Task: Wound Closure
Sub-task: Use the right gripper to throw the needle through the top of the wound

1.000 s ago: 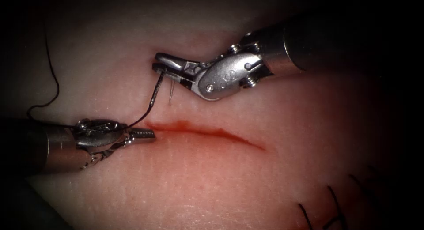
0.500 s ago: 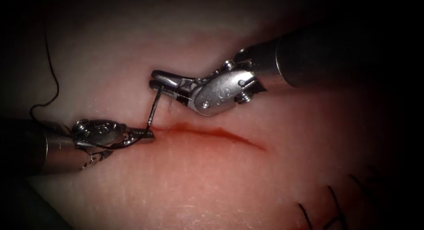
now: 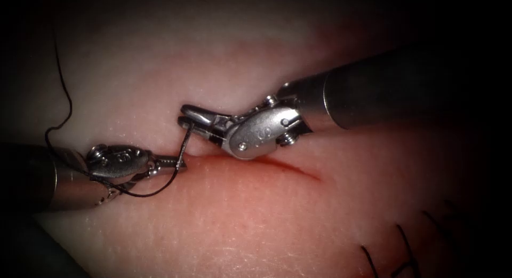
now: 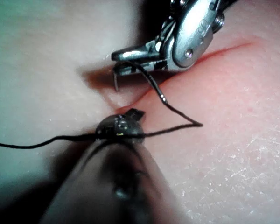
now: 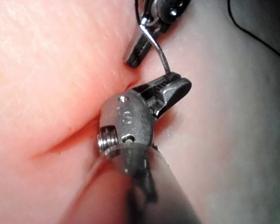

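My right tool [image 3: 184, 113] comes in from the right, its jaws shut on the curved needle [image 3: 185, 142] a short way back from the tip. The needle hangs over the left end of the cut [image 3: 277, 163] and is not in the tissue [image 3: 256, 219]. In the left wrist view the short tip part of the needle [image 4: 115, 83] points down just above the tissue. The needle's tail end reaches down to my left tool [image 3: 181, 162], whose jaws are shut and hold nothing. Black thread [image 3: 154, 191] loops from the tail and crosses the left tool's wrist.
The thread [image 3: 64, 96] trails up along the far left of the tissue. Dark stitch ends [image 3: 400, 246] stand out of the tissue at the lower right. Red fluid lines the cut.
My right tool has carried the needle down and slightly left, to the cut's left end. The thread, taut before, now sags in a loop below my left tool, which stayed put.
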Robot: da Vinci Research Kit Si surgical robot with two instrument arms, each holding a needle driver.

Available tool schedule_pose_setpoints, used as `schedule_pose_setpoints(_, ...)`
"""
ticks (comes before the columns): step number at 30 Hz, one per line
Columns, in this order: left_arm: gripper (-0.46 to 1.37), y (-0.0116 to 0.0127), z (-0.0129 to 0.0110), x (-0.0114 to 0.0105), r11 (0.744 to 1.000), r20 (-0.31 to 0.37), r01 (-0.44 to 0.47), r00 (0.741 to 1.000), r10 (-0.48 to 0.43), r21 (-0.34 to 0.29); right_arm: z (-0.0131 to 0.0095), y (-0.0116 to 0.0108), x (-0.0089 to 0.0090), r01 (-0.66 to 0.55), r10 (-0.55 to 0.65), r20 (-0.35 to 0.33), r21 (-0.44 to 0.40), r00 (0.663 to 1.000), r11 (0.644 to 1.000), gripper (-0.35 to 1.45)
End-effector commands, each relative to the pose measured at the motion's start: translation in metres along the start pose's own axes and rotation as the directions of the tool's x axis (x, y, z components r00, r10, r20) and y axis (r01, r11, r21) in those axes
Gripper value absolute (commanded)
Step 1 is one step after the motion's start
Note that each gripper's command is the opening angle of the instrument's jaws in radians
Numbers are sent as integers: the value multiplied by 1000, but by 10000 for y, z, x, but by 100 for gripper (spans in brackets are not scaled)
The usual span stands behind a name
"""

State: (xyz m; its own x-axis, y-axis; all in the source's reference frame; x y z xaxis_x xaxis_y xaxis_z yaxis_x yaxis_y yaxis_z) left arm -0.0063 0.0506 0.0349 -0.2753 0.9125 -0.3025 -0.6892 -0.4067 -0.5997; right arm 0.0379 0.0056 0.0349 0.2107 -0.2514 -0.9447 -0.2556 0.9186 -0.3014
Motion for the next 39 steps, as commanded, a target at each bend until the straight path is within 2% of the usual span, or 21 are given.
schedule_pose_setpoints(1, -35, 0, -1, 0, 1000, 1, 0, 1000, 0, -4, -1, -2, -1, -5, 5, 4, 1, 1000, 1000, -35)
schedule_pose_setpoints(8, -35, 0, 0, 1, 1000, 0, -4, 1000, 4, -1, -1, -15, -12, -89, 88, 42, 27, 995, 996, -35)
schedule_pose_setpoints(14, -35, 0, 0, 1, 1000, 0, -4, 1000, 4, -1, -2, -24, -22, -196, 192, 84, 34, 978, 980, -35)
schedule_pose_setpoints(18, -35, 1, 1, 2, 1000, 0, -8, 1000, 8, 1, -2, -26, -25, -219, 213, 125, 35, 969, 975, -35)
schedule_pose_setpoints(28, -35, 2, 0, 2, 1000, 1, -7, 1000, 7, 1, -6, -40, -27, -262, 250, 174, 52, 952, 964, -35)
schedule_pose_setpoints(35, -35, 6, 2, 5, 1000, 1, -15, 1000, 15, 4, -6, -35, -27, -272, 260, 177, 47, 949, 961, -35)
schedule_pose_setpoints(39, -35, 12, 6, 6, 1000, -1, -11, 1000, 11, 7, -4, -15, -19, -280, 276, 130, 9, 952, 960, -35)
